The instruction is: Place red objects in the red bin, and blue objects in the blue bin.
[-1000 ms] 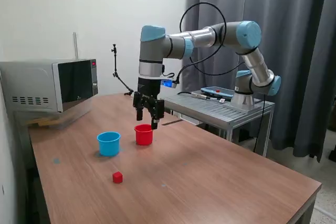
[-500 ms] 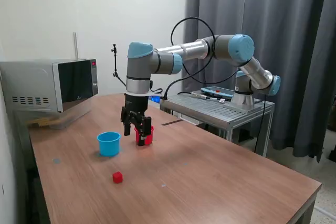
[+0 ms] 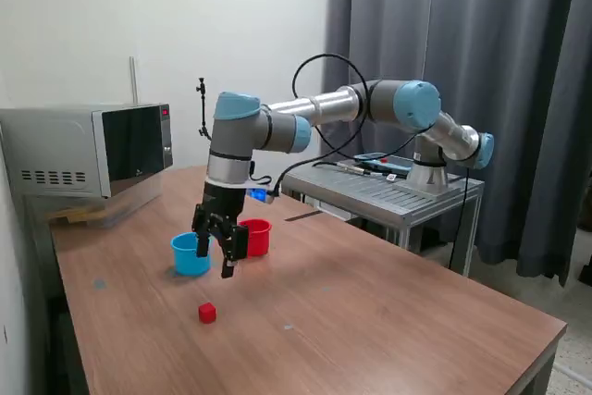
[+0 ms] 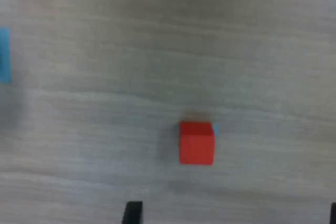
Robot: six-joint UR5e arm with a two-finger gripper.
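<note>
From the outside camera, the pincer [image 3: 224, 249] hangs above the table [image 3: 370, 302], spread wide and empty, in front of the blue cup [image 3: 190, 253] and red cup [image 3: 256, 237]. A red cube [image 3: 207, 313] sits nearby. The wrist camera shows that cube [image 4: 196, 142] lying alone on the wood.

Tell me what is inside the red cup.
The exterior view shows only the red cup from the side, partly behind the hand. Its inside is hidden, so any contents cannot be seen.
</note>
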